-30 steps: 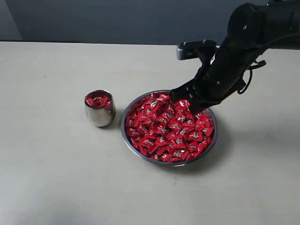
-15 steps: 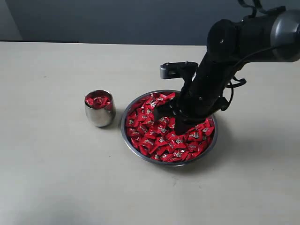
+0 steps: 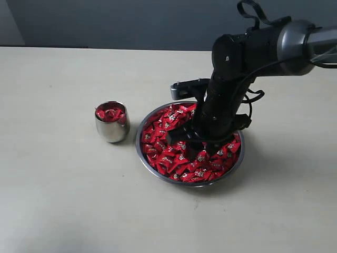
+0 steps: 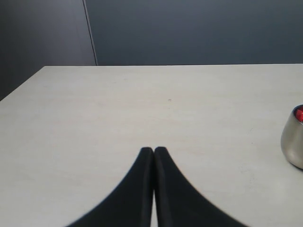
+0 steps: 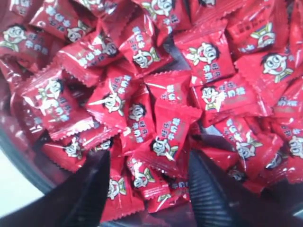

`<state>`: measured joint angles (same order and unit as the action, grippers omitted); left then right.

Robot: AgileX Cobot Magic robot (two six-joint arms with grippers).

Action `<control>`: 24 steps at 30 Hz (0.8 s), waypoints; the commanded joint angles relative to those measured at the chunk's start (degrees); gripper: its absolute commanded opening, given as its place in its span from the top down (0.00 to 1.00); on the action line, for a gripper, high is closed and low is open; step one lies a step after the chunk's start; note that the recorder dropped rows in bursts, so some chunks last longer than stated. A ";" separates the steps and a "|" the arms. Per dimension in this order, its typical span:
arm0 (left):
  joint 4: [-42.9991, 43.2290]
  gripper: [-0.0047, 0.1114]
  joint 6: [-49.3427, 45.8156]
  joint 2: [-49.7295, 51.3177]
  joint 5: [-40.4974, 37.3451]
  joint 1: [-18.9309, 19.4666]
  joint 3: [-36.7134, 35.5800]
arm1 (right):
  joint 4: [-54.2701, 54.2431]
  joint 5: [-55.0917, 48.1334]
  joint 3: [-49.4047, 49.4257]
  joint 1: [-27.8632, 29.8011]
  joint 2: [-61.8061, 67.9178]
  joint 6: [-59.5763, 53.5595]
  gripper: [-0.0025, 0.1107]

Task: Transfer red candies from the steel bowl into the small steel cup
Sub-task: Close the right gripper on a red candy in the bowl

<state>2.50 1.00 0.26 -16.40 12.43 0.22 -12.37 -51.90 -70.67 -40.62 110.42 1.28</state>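
The steel bowl (image 3: 139, 149) sits in the middle of the table, heaped with red candies (image 3: 164, 130). My right gripper (image 3: 192, 143) points down at the pile near the bowl's centre. In the right wrist view the right gripper (image 5: 149, 158) is open, its fingers (image 5: 92, 187) just above the red candies (image 5: 137, 111), with a few wrappers showing between them. The small steel cup (image 3: 111, 130) stands left of the bowl and holds some red candies (image 3: 110, 113). My left gripper (image 4: 154, 150) is shut and empty above bare table, with the cup (image 4: 293, 142) off to one side.
The pale table (image 3: 63, 200) stretches around the bowl and cup. A dark wall (image 3: 131, 21) runs behind the far table edge. The right arm's black links and cables (image 3: 253, 47) reach in from the upper right above the bowl.
The right arm swung left from the bowl's far right rim and lowered toward the candy pile. Its jaws have opened.
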 commanded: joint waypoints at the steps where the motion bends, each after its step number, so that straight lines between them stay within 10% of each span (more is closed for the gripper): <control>1: 0.07 0.96 0.15 -0.26 0.10 0.05 -0.22 | -0.30 -0.05 -0.44 -0.04 0.28 2.80 0.52; 24: 0.07 0.96 0.15 -0.26 0.10 0.05 -0.22 | 0.34 4.00 -0.56 -0.04 4.37 3.48 0.65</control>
<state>2.50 1.00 0.26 -16.40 12.43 0.22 -12.53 -48.32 -70.88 -40.62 114.80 4.73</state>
